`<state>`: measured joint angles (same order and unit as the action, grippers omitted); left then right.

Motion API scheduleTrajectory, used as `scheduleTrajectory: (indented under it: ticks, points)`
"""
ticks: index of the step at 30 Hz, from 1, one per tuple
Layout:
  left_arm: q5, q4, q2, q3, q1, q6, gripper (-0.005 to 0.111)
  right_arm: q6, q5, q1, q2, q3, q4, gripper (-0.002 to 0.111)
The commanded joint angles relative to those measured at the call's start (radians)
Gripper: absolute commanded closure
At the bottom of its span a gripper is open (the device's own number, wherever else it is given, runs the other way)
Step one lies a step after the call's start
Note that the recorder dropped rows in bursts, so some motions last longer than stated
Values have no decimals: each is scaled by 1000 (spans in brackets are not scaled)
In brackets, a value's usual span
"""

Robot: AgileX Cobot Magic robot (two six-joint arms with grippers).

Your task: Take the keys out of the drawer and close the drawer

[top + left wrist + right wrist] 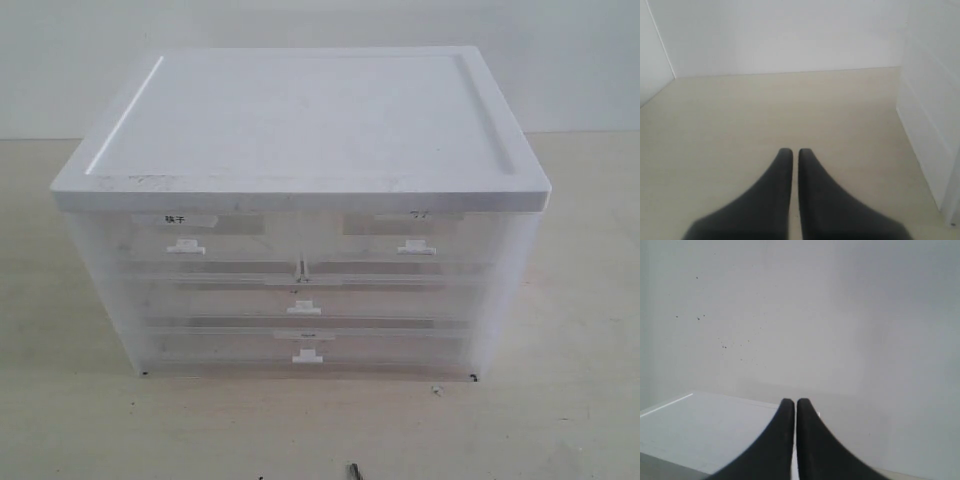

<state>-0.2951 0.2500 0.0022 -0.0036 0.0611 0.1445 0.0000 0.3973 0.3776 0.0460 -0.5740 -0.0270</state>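
Observation:
The drawer (416, 238) is the upper right half-width one of a translucent white cabinet (300, 130), with a white tab handle and a faint mark on its label strip. Its front sits flush with the other drawers. A tiny dark grey slender piece that looks like the keys (352, 470) lies on the table in front of the cabinet, cut off by the view's lower edge. My left gripper (791, 151) is shut and empty over bare table beside the cabinet's side wall (930, 125). My right gripper (792, 401) is shut and empty above the cabinet's top (700, 430).
The upper left half-width drawer (186, 235) carries bold black characters. Two full-width drawers (304, 300) sit below, all pushed in. A pale wooden table (560, 420) surrounds the cabinet. A white wall (840, 315) stands behind it. Neither arm shows in the exterior view.

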Motion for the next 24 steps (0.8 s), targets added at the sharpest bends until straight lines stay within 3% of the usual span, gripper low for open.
scheduleTrajectory:
  ticks: [1,10,17,24]
  points:
    - [-5,6,-2,4,5,-3,102,0,-4,0,-2,3,-6,108]
    - [-5,6,-2,4,5,-3,102,17,-93,-7,-17,51,-73,108]
    - [-5,6,-2,4,5,-3,102,71,-442,-162,-46,265,-72,108]
    - [-5,6,-2,4,5,-3,102,148,-531,-300,-46,488,-79,108]
